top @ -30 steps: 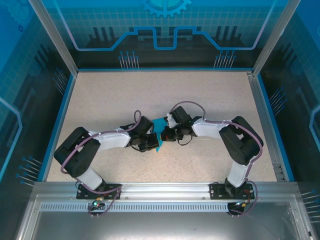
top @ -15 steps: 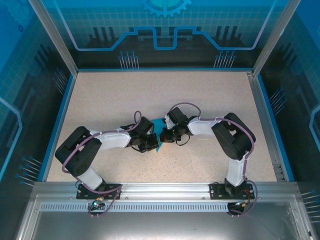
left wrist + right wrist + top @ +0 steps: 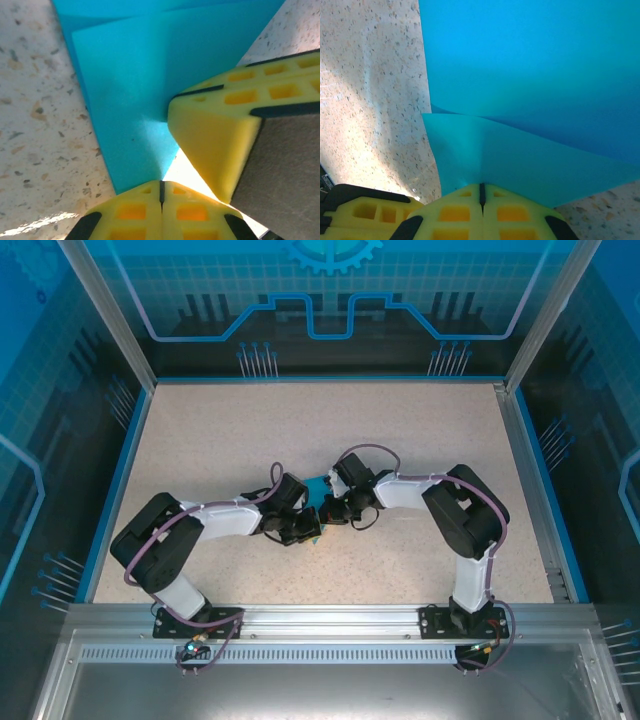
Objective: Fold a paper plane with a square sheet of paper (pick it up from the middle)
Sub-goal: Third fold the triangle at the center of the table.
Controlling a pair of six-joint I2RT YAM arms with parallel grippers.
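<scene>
Two teal layers: sheet of paper [image 3: 530,55] folded, flap overlapping; both jaws clenched at its edge.

Brightly and evenly lit from overhead, with soft short shadows on the speckled surface [image 3: 250,430], blown-out white glare low in the left wrist view, and slightly blurred close foregrounds.

Square sheet of paper [image 3: 130,85]: thin teal-blue paper, matt and smooth, with crisp creases.

Table top [image 3: 300,430]: beige with dark speckles, stone-look, fine-grained, with a faint sheen.

Left gripper [image 3: 161,185] and right gripper [image 3: 481,186]: fingers of yellow moulded plastic, matt, with square cells. One finger has a grey, finely grained face.

Arm shell [image 3: 225,518]: white plastic, slightly glossy.

Rail [image 3: 330,618] at 6 o'clock in the top view: bare brushed metal, ribbed.
</scene>
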